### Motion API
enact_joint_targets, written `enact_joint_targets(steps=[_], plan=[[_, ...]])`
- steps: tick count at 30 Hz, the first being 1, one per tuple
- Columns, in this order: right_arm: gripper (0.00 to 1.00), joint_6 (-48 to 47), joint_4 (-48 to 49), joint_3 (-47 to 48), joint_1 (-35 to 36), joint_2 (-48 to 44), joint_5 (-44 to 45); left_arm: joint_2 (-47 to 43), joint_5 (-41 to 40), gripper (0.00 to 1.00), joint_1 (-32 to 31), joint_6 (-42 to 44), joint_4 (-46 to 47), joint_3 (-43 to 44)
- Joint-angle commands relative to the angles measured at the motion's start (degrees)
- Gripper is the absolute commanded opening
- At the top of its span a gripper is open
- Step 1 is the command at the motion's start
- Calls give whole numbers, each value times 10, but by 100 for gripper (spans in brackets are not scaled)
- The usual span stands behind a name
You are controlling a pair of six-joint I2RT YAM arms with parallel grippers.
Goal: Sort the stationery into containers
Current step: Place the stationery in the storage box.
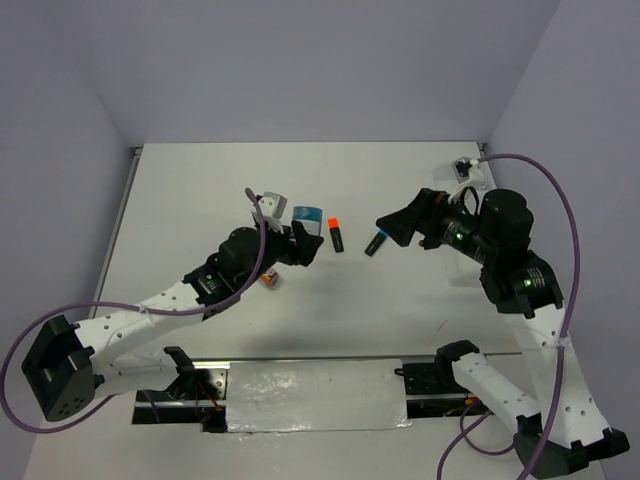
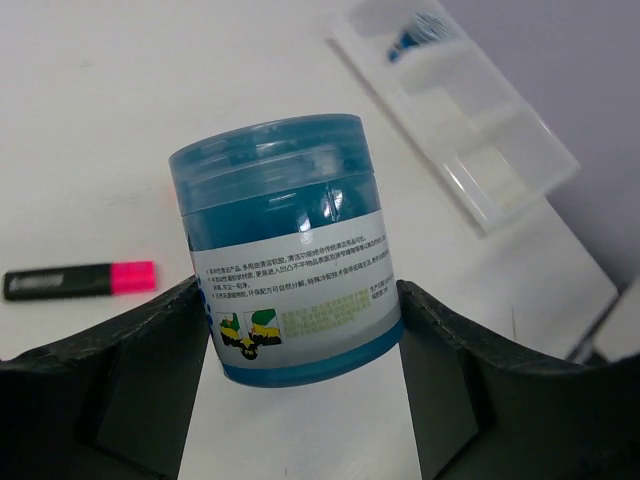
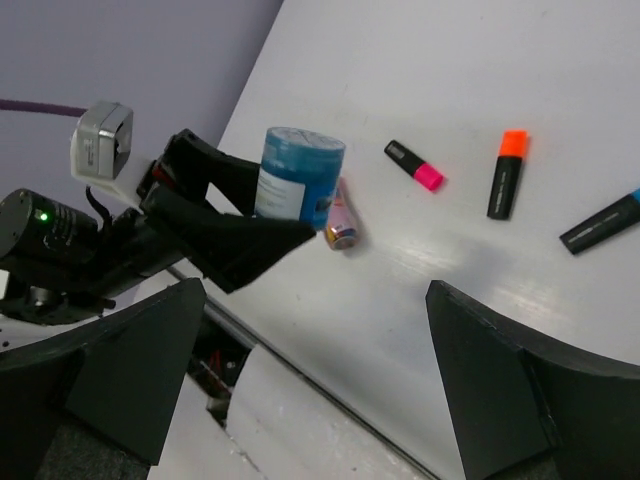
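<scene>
Left fingers (image 2: 150, 380) are clamped on the blue jar (image 2: 290, 290) with a white label, one pad on each side of its lower wall, and the jar appears to hang clear of the table (image 2: 90, 120). The hold sits low, near the base, with most of the body standing out beyond the fingertips. My worry is that the smooth round wall twists or slides in the grip, and a quick swing would be the cause. Beyond the jar and off to the right of these fingers lies the clear tray (image 2: 500, 150), divided into compartments, with something blue already at its far end. The tray is shallow, so a jar released tilted or from too high could topple over the rim or roll off. A pink-capped highlighter (image 2: 80, 282) lies on the table to the left of the fingers, well apart from the jar. A pink packet (image 3: 342, 222) lies just beside and below the held jar, close enough to be nudged if the fingers dip. Right fingers (image 3: 130, 370) stand wide apart, holding nothing, facing the left ones across the table. The orange-capped highlighter (image 3: 507, 175) and blue-capped highlighter (image 3: 600, 222) lie ahead of them, between the two arms. Both arms crowd the middle, so a careless crossing could knock them together.
</scene>
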Motion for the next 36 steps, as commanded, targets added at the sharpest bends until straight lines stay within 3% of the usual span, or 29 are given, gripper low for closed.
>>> enact_joint_targets(steps=[1, 4, 9, 12, 29, 32, 33, 36], plan=[[99, 33, -10, 19, 13, 46, -31, -14, 193, 0, -3, 105, 146, -3], [99, 58, -1, 4, 26, 57, -36, 1, 273, 0, -15, 143, 177, -7], [100, 93, 36, -48, 66, 56, -42, 6, 294, 0, -53, 177, 223, -22], [100, 110, 47, -58, 79, 58, -52, 16, 295, 0, -68, 194, 202, -5], [99, 137, 92, -114, 97, 53, -86, 9, 337, 0, -73, 192, 256, -25], [91, 151, 115, -120, 101, 47, -108, 15, 336, 0, -73, 190, 259, -26], [78, 150, 114, -119, 104, 46, -108, 16, 331, 0, -73, 190, 258, -26], [59, 154, 123, -119, 105, 42, -118, 20, 331, 0, -73, 193, 255, -24]])
